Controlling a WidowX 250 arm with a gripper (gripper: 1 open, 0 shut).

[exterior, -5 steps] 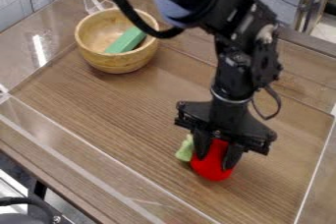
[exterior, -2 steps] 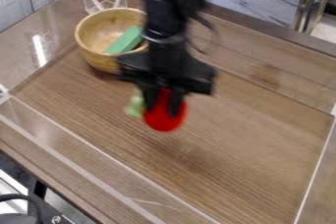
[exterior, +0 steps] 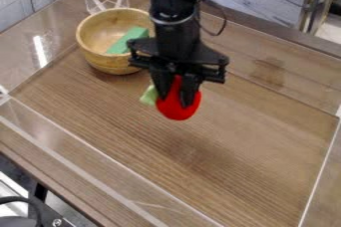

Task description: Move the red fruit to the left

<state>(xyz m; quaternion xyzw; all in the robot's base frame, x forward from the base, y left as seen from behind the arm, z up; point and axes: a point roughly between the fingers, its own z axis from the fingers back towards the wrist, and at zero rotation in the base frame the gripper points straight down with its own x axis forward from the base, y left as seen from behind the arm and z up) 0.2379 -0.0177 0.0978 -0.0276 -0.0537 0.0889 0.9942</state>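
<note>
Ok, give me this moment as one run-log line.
claw: shut on red fruit | fruit: lifted off table | wooden bowl: behind-left, holds green piece | fruit not set down

The red fruit (exterior: 180,106) is a small round ball of bright red colour, and its surface looks soft, like plush. On its left side a small light-green leafy stem sticks out, so the fruit is turned with the stem to the side and not upward. The fruit does not lie on the wooden table; it hangs a little above the surface, a faint shadow showing below it. Its upper part is hidden between dark fingers which close on it from above, and only the lower half and the stem are clearly visible. It is near the middle of the table, to the right of the wooden bowl and apart from it.
</note>
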